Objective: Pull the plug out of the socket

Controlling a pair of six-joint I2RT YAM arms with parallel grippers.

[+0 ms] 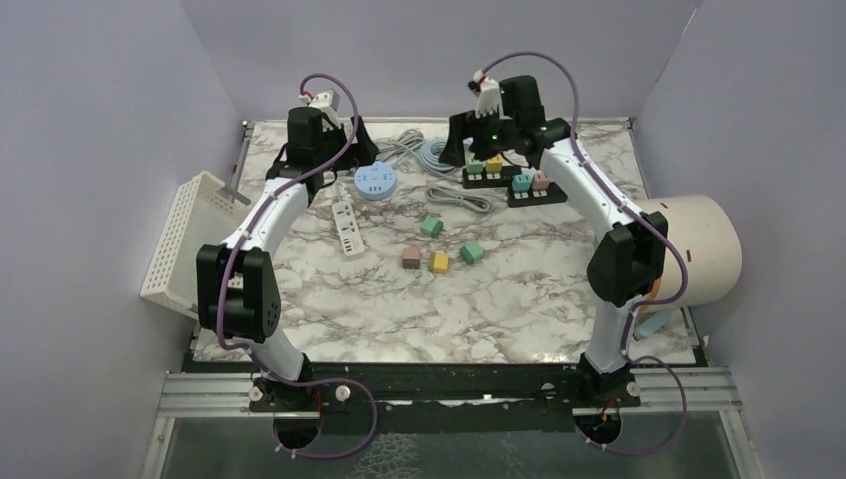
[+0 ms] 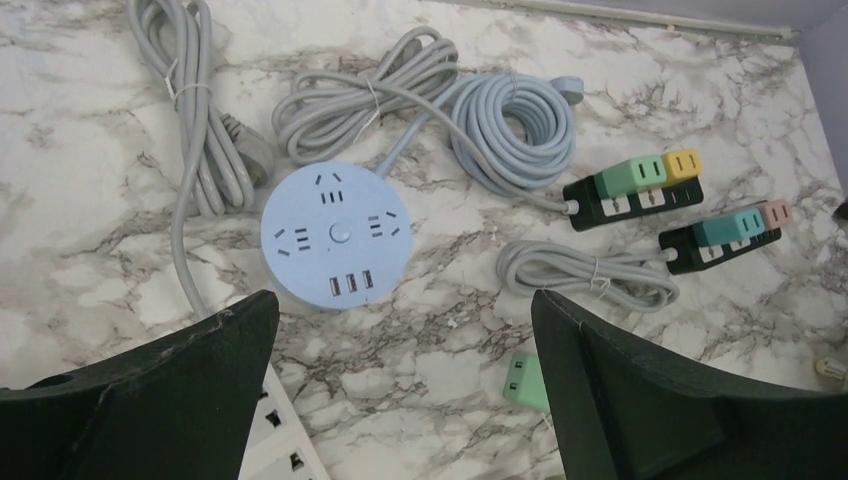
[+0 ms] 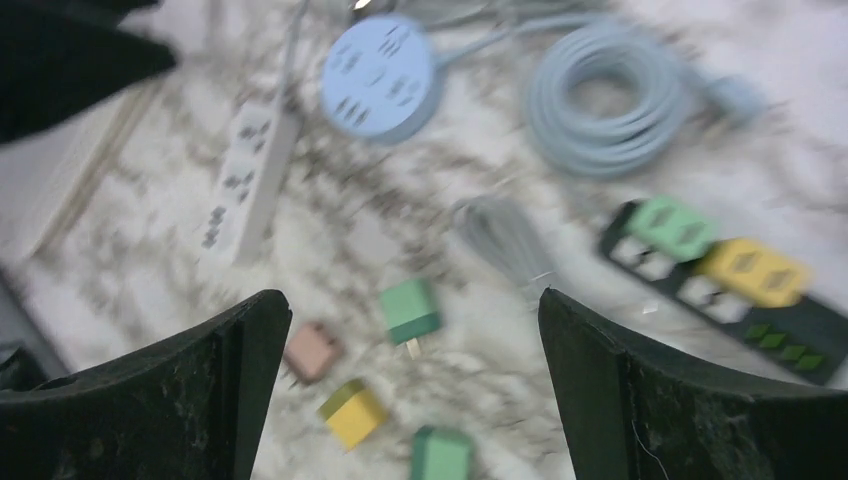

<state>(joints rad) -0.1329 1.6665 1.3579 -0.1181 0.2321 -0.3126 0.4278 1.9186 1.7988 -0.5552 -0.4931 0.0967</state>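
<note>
Two black socket strips lie at the back right. The farther strip [image 1: 486, 178] [image 2: 640, 203] [image 3: 790, 330] carries a green plug [image 2: 630, 175] [image 3: 670, 226] and a yellow plug [image 2: 683, 163] [image 3: 752, 270]. On the other strip [image 1: 544, 195] [image 2: 700, 258] sit a teal plug [image 2: 730, 227] and a pink plug [image 2: 775, 211]. My right gripper [image 1: 487, 148] [image 3: 412, 300] hovers open above the first strip, holding nothing. My left gripper [image 1: 327, 150] [image 2: 405, 300] is open and empty over the round blue socket [image 1: 375, 181] [image 2: 335, 235].
Several loose plugs lie mid-table: green [image 1: 431, 227] [image 3: 410, 308], green [image 1: 472, 252], pink [image 1: 410, 258], yellow [image 1: 438, 262]. A white strip [image 1: 346, 226] and coiled grey cables [image 2: 440, 95] lie around the blue socket. A white basket [image 1: 185, 244] stands left, a cream cylinder [image 1: 698, 249] right.
</note>
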